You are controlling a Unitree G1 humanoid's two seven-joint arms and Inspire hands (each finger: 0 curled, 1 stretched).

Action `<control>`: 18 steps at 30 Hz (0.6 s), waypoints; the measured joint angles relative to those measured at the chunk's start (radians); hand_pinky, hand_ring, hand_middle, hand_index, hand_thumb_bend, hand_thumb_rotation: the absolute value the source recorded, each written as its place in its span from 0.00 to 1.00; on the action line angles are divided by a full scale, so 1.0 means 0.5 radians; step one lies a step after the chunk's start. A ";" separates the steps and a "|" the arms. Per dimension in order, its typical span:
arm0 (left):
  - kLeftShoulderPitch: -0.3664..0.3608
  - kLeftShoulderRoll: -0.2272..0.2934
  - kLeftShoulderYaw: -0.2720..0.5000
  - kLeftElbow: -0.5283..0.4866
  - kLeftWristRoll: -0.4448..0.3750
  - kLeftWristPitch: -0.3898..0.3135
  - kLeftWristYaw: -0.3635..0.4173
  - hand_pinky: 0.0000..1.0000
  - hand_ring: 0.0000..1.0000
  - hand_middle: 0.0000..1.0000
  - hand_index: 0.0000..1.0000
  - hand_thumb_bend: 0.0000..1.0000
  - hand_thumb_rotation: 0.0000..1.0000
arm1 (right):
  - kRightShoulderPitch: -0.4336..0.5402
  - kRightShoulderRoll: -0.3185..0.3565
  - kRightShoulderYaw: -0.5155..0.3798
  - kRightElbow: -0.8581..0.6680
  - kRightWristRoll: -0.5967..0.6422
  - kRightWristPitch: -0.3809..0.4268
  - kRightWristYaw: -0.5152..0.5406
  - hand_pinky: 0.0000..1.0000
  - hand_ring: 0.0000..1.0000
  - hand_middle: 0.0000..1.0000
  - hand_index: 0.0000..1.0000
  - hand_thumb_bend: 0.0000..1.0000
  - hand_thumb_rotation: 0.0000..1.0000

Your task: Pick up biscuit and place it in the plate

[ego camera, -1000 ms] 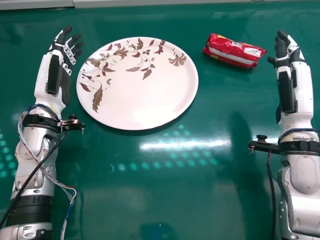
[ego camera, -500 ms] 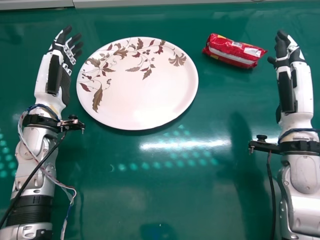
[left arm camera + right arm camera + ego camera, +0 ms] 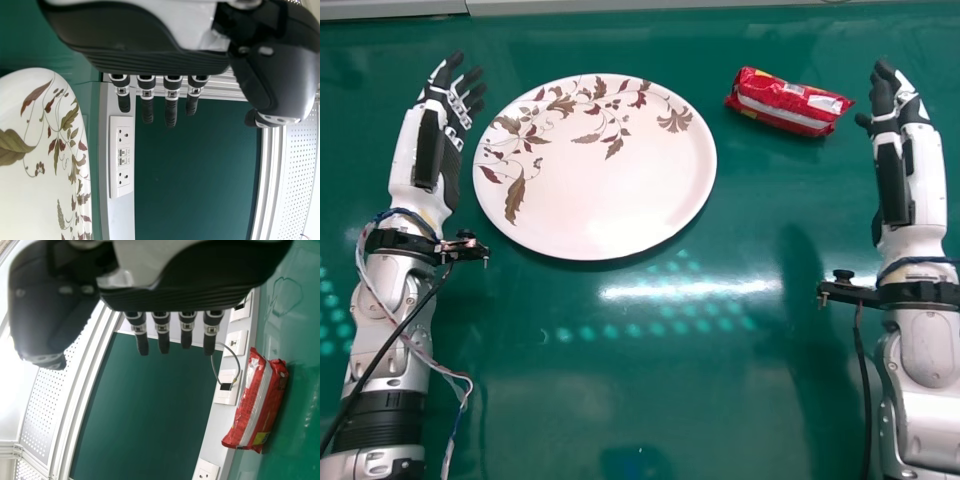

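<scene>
While right robot hand [image 3: 886, 112] stands wide, fingers straight, red biscuit packet [image 3: 788, 102] lies near, leftward, not touching.

1 plate [image 3: 610, 200], 1 biscuit pkt [image 3: 788, 102], 1 tbl [image 3: 570, 420], 2 hands: L hand [image 3: 442, 103] & R hand [image 3: 910, 110]; wall outlets [image 3: 116, 189]: 1 L wrist view, 4 R.

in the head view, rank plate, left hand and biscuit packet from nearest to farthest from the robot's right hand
1. Red biscuit packet: on the table, just to the left of the right hand.
2. Plate: farther left, between the packet and the left hand.
3. Left hand: at the far left, beyond the plate.
</scene>
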 measured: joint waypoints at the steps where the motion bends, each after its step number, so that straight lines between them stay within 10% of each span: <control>1: 0.000 0.000 0.000 0.000 0.000 0.000 0.000 1.00 0.95 0.94 1.00 0.56 0.81 | 0.000 0.000 0.000 0.000 0.000 0.000 0.000 0.92 1.00 1.00 0.98 0.79 0.60; 18: 0.000 0.000 0.000 0.000 0.000 0.000 0.000 1.00 0.95 0.94 1.00 0.56 0.81 | 0.000 0.000 0.000 0.000 0.000 0.000 0.000 0.92 1.00 1.00 0.98 0.79 0.60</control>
